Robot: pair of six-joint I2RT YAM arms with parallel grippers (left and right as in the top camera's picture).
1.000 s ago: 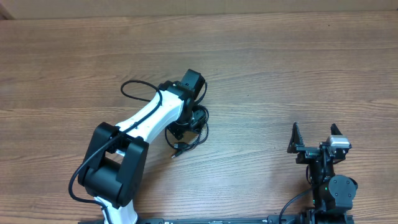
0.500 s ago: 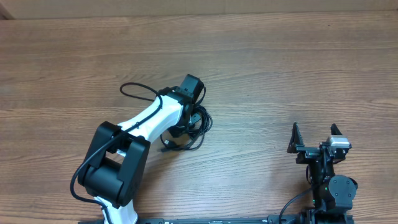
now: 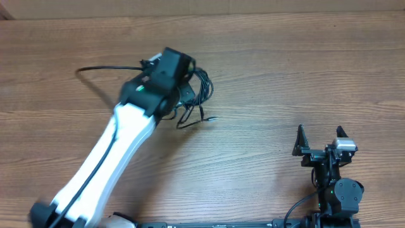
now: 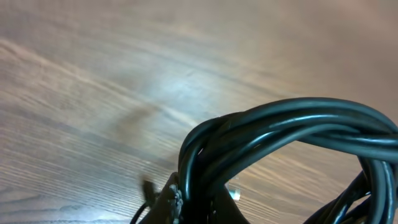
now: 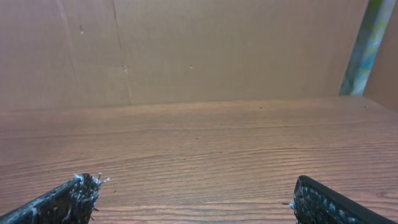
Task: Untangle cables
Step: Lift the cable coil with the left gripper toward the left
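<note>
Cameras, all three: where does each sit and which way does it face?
Overhead: above the table, looking straight down; both arms show, the cables at the left one's end.
Left wrist: on the left gripper, shut on the cables filling its view.
Right wrist: low on the open right gripper, facing a cardboard wall.
Shared: overhead and left wrist both see the cables.

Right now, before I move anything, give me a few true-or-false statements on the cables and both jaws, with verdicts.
1. The left jaws are shut on the cables. True.
2. The right jaws are shut on a cable. False: they stand open and empty.
3. The cables lie beside the right arm. False: they are well off to its left, at the left arm's tip.
4. One plug sticks out at the bundle's lower right in the overhead view. True.
5. The cables are laid out as separate strands. False: they are bunched in loops.
</note>
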